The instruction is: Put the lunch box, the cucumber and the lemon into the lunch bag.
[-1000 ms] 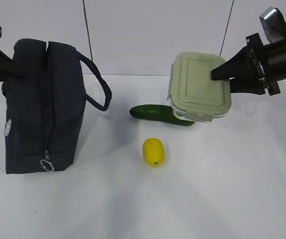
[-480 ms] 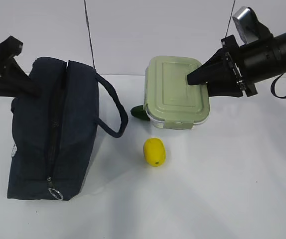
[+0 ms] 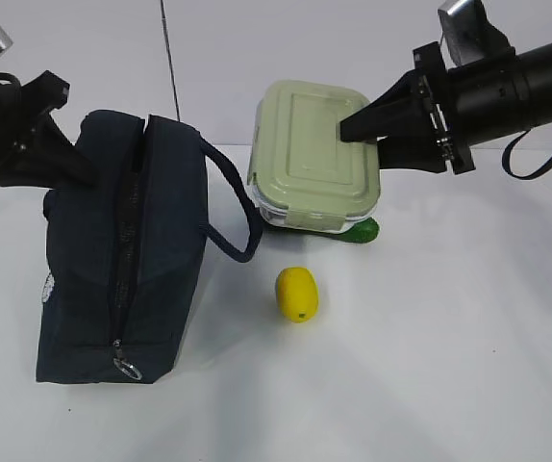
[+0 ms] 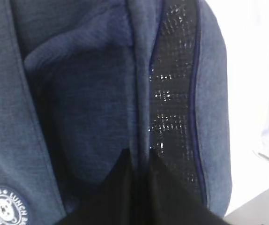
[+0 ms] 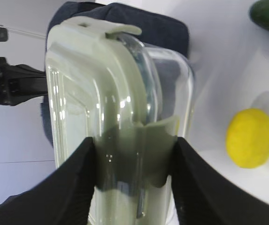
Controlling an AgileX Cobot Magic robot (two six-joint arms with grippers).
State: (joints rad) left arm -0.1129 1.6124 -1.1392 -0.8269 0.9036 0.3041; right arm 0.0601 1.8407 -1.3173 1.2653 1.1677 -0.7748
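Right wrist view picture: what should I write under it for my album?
Right gripper carrying the lunch box toward the lunch bag, lemon below.

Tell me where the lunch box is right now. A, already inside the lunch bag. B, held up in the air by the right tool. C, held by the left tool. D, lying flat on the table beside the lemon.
B: the right tool is clamped on the edge of the lunch box, holding it above the table over the cucumber, outside the lunch bag.
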